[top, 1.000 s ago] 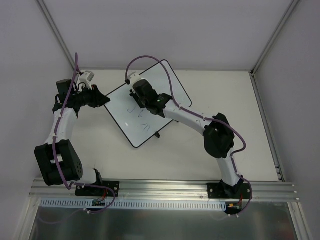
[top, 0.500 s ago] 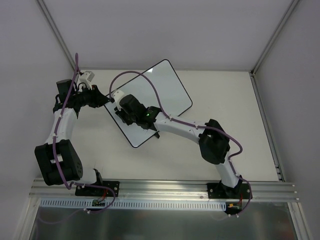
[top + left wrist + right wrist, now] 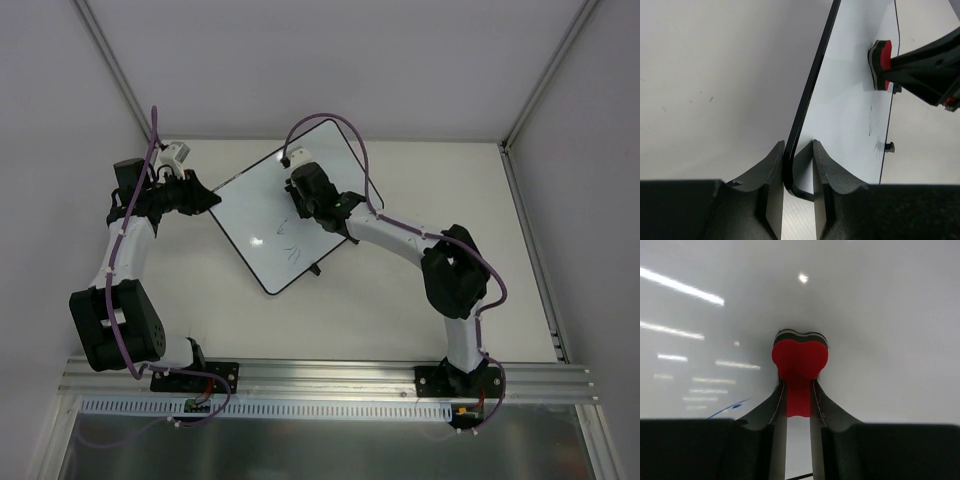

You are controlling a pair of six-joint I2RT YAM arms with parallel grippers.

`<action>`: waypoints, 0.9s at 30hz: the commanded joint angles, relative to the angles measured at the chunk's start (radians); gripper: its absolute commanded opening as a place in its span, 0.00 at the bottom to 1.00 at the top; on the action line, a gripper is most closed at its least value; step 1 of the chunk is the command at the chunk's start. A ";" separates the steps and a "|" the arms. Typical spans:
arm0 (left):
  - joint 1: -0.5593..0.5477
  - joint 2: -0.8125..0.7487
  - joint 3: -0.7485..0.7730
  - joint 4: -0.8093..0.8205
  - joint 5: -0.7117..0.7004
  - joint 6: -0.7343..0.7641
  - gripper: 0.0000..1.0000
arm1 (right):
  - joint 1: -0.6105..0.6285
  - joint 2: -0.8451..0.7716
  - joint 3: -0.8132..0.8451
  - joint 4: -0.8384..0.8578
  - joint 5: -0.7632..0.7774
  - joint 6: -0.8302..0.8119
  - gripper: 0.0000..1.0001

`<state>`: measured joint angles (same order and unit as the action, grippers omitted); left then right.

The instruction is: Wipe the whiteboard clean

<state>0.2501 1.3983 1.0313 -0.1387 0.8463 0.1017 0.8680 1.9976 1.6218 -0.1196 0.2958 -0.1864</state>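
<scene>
On the whiteboard [image 3: 248, 218] rim, left jaws tight; right jaws (also tight) around red eraser [image 3: 800, 360].

The whiteboard [image 3: 250, 212] is white, black-rimmed, faintly blue-scribbled — the eraser [image 3: 800, 360] red.

The right gripper [image 3: 303, 184], clamping the red eraser [image 3: 800, 360], has swept from the near-left part of the whiteboard [image 3: 245, 205] back toward its far middle, and the blue marks [image 3: 288, 245] it uncovered are fainter and fewer than before.
</scene>
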 commanded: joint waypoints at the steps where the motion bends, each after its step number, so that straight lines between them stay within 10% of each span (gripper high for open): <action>1: -0.046 -0.018 -0.020 -0.007 -0.030 0.096 0.00 | -0.034 0.032 -0.074 -0.002 0.097 -0.001 0.00; 27: -0.048 -0.010 -0.017 -0.009 -0.033 0.090 0.00 | 0.141 0.026 -0.181 0.020 -0.054 -0.001 0.00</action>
<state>0.2485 1.3983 1.0313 -0.1421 0.8307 0.1024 1.0557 1.9652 1.4818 -0.0425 0.2920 -0.2276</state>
